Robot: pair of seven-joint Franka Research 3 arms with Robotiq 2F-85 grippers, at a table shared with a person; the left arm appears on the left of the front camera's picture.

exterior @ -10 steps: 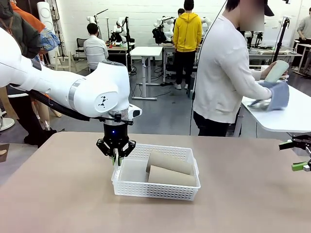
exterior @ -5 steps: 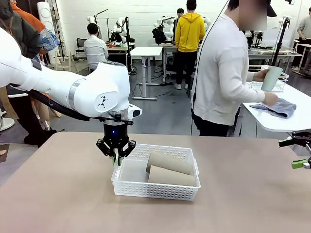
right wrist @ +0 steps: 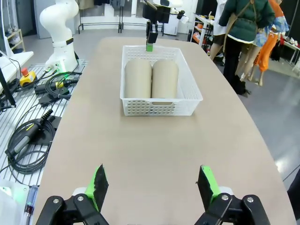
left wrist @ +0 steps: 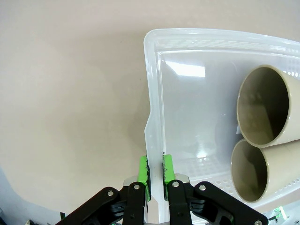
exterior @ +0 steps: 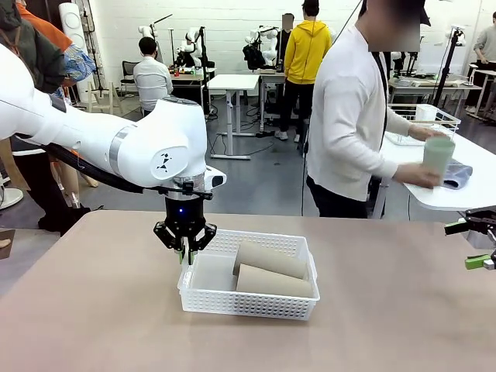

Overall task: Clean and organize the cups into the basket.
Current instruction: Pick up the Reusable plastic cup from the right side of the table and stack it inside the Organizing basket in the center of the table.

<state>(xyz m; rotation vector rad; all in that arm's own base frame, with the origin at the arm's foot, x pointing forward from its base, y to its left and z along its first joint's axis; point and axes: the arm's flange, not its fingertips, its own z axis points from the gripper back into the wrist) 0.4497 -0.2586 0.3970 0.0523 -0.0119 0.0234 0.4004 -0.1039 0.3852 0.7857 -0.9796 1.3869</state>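
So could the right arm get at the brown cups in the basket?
Probably yes: the right gripper is open, nothing on the table stands between it and the basket, and the left gripper pinches the far rim.

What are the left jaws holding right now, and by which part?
The basket, clamped by the rim of its short end wall, opposite the two brown cups.

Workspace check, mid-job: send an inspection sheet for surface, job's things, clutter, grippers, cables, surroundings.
Surface: tan table, no spills seen.
Job's things: two brown cups lying side by side in the white basket; green cup in a person's hand at the side table.
Clutter: nothing seen.
Grippers: left gripper shut on the basket's end rim; right gripper open, holding nothing.
Cables: black cables on a rack beside the table.
Surroundings: cloth and wire basket on the side table.
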